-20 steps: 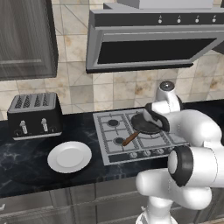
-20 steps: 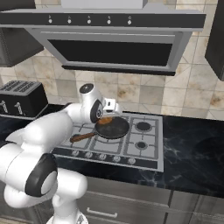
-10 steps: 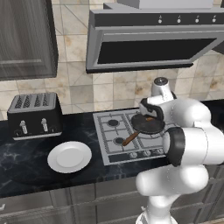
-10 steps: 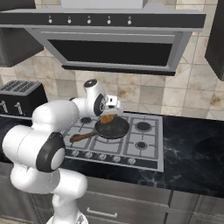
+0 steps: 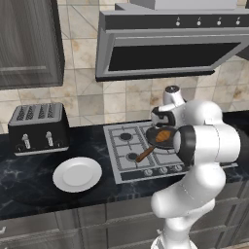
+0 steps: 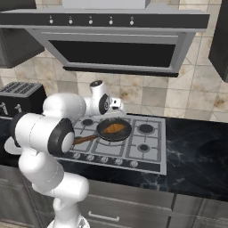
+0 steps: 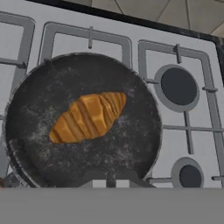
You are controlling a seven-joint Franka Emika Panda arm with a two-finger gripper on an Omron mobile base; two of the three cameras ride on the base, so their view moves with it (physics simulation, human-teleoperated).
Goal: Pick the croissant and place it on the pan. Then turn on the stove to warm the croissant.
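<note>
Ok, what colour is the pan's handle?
Brown, like wood. The pan handle shows best in the left base view.

You face a wall of beige stone tiles (image 5: pixel 82 104) under a steel range hood (image 6: pixel 111 42). Dark cabinets (image 5: pixel 29 44) hang to the left. The black marbled counter (image 6: pixel 196 156) carries a black toaster (image 5: pixel 36 127) and a white plate (image 5: pixel 77 174); grey drawers (image 6: pixel 129 209) sit beneath.

no legible text or labels
</note>
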